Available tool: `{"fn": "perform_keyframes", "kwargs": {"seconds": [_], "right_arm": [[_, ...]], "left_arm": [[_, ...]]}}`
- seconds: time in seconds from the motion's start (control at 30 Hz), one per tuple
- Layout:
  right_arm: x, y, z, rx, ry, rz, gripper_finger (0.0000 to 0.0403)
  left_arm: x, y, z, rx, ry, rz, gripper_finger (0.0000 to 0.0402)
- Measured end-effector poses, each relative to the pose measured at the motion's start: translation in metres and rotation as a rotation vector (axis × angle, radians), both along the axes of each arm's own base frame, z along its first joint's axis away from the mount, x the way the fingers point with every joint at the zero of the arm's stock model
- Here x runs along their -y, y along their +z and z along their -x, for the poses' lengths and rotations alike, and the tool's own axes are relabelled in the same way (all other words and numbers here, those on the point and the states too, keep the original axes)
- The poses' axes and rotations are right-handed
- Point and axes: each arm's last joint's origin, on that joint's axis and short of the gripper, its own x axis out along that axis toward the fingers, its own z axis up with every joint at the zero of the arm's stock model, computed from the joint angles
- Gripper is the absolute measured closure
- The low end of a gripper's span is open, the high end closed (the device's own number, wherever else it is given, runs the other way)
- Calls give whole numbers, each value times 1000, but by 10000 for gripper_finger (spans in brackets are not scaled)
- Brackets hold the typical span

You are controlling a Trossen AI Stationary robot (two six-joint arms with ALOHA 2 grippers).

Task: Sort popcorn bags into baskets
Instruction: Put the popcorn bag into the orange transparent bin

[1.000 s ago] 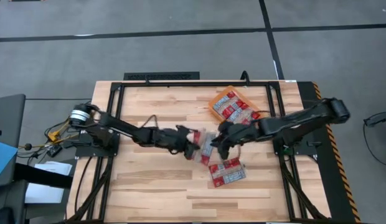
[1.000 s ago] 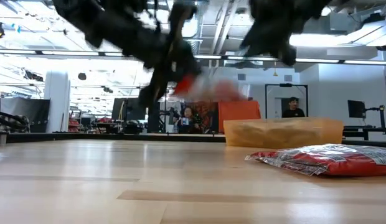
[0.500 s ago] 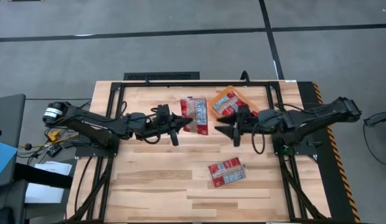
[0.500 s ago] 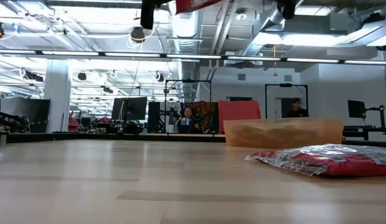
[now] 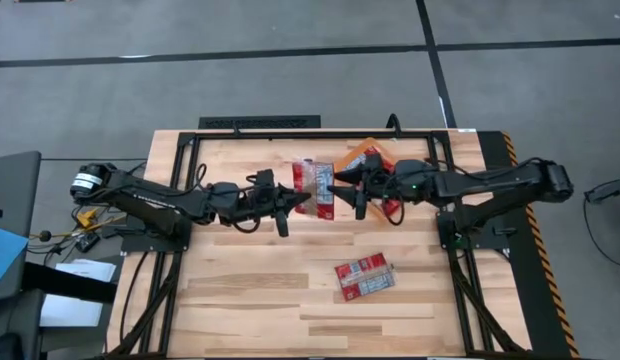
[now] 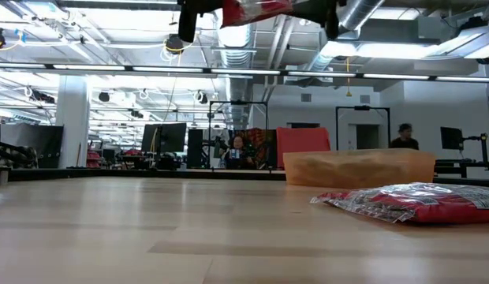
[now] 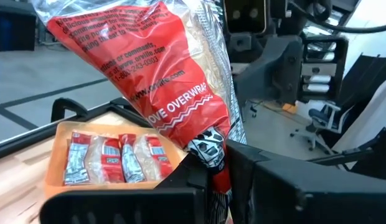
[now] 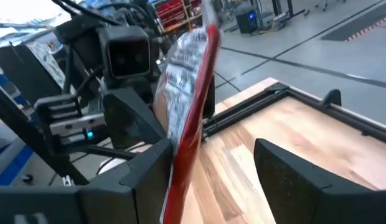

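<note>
One popcorn bag (image 5: 315, 188) hangs mid-air, pinched by the left gripper (image 5: 295, 201); right gripper (image 5: 339, 193) spread around it; basket (image 5: 356, 158) partly filled, another bag (image 5: 365, 276) waits on the table (image 5: 240, 290)

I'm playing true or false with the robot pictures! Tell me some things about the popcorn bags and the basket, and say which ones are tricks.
1. The left end effector holds a popcorn bag up above the table. True.
2. The orange basket has nothing in it. False: several packets lie side by side inside it.
3. A loose bag lies flat on the table, apart from the basket. True.
4. The right end effector is squeezed shut on the raised bag. False: its fingers are spread apart, with the bag between them.
</note>
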Motion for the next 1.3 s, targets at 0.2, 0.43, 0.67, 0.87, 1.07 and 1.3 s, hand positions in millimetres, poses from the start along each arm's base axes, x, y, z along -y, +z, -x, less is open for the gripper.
{"fn": "perform_keyframes", "kwargs": {"seconds": [0.2,0.43,0.67,0.87,1.07,1.3], "right_arm": [[5,-6,-8,0,4,-2,150],[7,-1,-8,33,7,39,235],[10,-3,-11,30,82,43,346],[12,-3,-11,31,76,35,389],[13,10,-4,61,69,72,396],[14,38,1,-7,22,247,399]], "left_arm": [[0,-2,0,-18,1,0,391],[-2,-4,0,-33,7,14,391],[-3,-4,0,-42,11,15,391],[-4,-5,0,-47,43,26,381],[-7,-4,-1,-13,19,101,316],[-11,-3,-2,25,-90,245,217]]}}
